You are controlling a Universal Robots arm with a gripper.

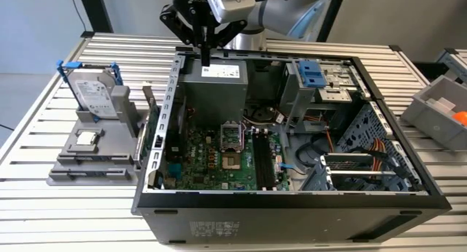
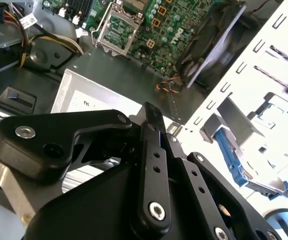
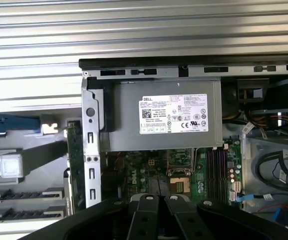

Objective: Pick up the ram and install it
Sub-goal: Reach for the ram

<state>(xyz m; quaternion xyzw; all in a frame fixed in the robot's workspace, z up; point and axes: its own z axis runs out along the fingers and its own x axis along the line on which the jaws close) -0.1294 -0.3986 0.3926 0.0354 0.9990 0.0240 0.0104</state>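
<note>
Gripper: my gripper (image 1: 206, 56) hangs with fingers drawn together and nothing between them that I can see.
Beneath me: the power supply (image 1: 219, 82), at the far edge of the open case (image 1: 292, 200).
Ram: the sticks lie in the low slotted holders at the fixture's front, well apart from my fingers.
Memory slots: black slots (image 1: 261, 160) on the motherboard (image 1: 211, 159), beside the processor socket (image 1: 229, 148).
Fixture: grey fixture (image 1: 87, 153) on the table (image 1: 73, 208), at the exterior view's left of the case, holding a hard drive (image 1: 95, 93) upright.
</note>
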